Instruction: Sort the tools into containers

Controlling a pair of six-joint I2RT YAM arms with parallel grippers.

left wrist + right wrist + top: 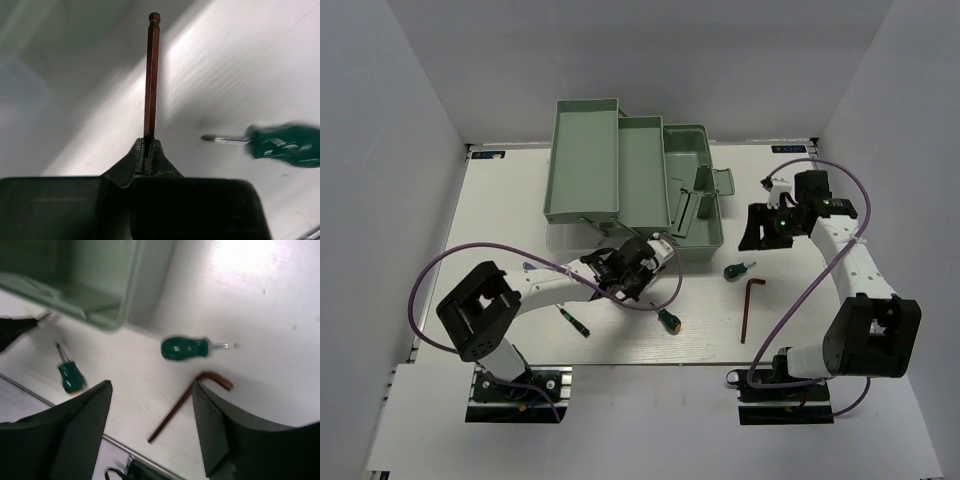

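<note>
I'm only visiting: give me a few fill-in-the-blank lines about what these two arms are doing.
The left gripper is ___ on the hex key.
The right gripper hangs ___, holding nothing.
The stubby screwdriver below it has a ___ handle.
Missing words: shut; open; green.

**TOOL AND TOOLBOX POSITIONS**

The pale green toolbox [692, 150] stands open near the table's far edge, with two trays [582, 160] folded out to its left. A reddish hex key [151, 75] is clamped in the left gripper [148, 142], its ball-tipped shaft pointing straight out. A stubby green screwdriver [738, 269] and an L-shaped hex key [748, 305] lie just right of the box. A second stubby screwdriver [668, 320] and a thin dark screwdriver [576, 322] lie nearer the near edge.
</note>
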